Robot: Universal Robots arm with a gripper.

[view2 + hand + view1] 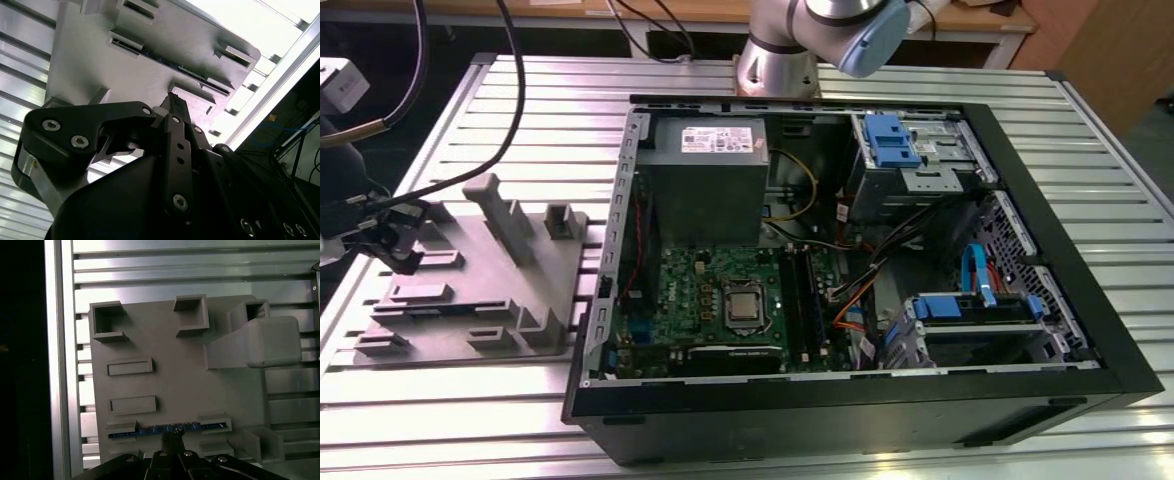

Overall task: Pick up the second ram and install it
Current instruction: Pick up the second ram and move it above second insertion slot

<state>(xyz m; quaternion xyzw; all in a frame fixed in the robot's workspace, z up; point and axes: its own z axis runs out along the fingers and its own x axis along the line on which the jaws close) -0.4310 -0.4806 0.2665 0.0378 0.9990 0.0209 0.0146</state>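
Closest up in the second wrist view, my fingers are pinched nearly together and empty, just short of the second ram. In the first wrist view it stands edgewise in the fixture tray, top edge offered for gripping. In the exterior view, the tray sits on the desk.

Workshop: slotted aluminium bench, open computer case

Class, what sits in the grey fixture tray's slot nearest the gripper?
The second ram, a thin bluish strip, sits in the grey fixture tray between two brackets. Its ends are covered by the brackets, its middle by the gripper.
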